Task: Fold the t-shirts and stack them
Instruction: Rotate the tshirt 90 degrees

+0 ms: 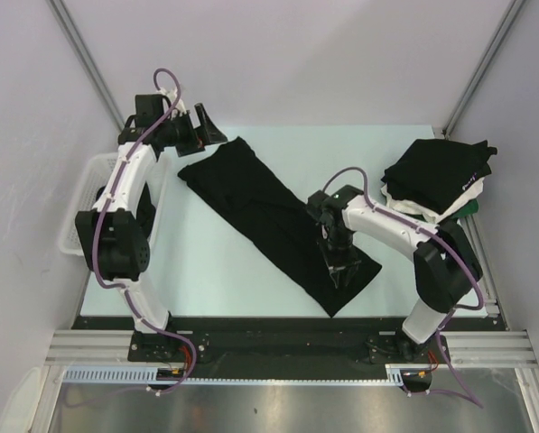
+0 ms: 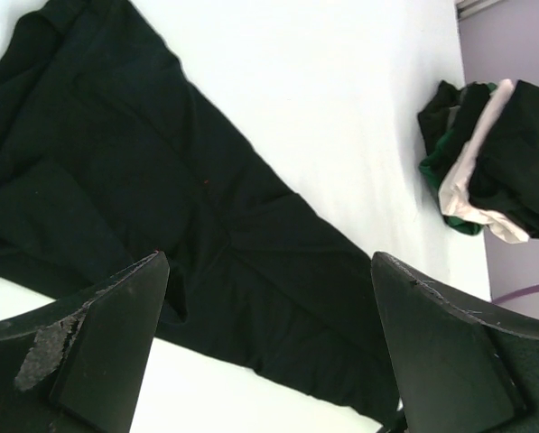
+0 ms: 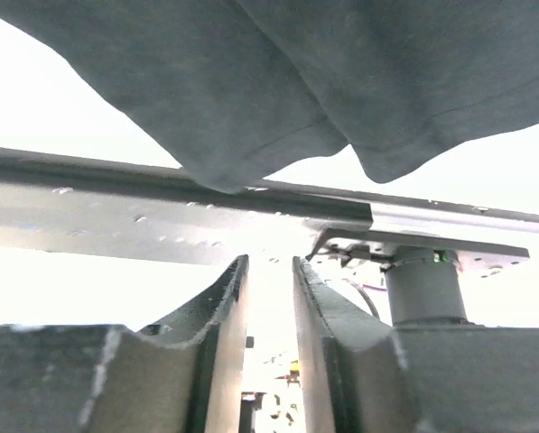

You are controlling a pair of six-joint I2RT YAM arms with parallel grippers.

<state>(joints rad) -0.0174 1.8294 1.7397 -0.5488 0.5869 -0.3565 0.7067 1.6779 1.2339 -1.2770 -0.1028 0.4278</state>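
A black t-shirt [image 1: 260, 212], folded into a long strip, lies diagonally across the pale table from far left to near right. It also shows in the left wrist view [image 2: 161, 180]. My left gripper [image 1: 208, 126] is wide open and empty, raised above the shirt's far left end [image 2: 269, 262]. My right gripper [image 1: 341, 271] sits over the shirt's near right end. Its fingers [image 3: 224, 307] stand a narrow gap apart with nothing between them [image 3: 269, 262]. Dark cloth [image 3: 296, 81] fills the top of the right wrist view. A stack of folded t-shirts [image 1: 441, 171], black on top with white and green below, sits at the far right [image 2: 495, 153].
A white mesh basket [image 1: 84, 207] stands off the table's left edge beside the left arm. The metal rail [image 3: 161, 225] of the near table edge and the right arm's base [image 3: 422, 289] show in the right wrist view. Enclosure walls surround the table.
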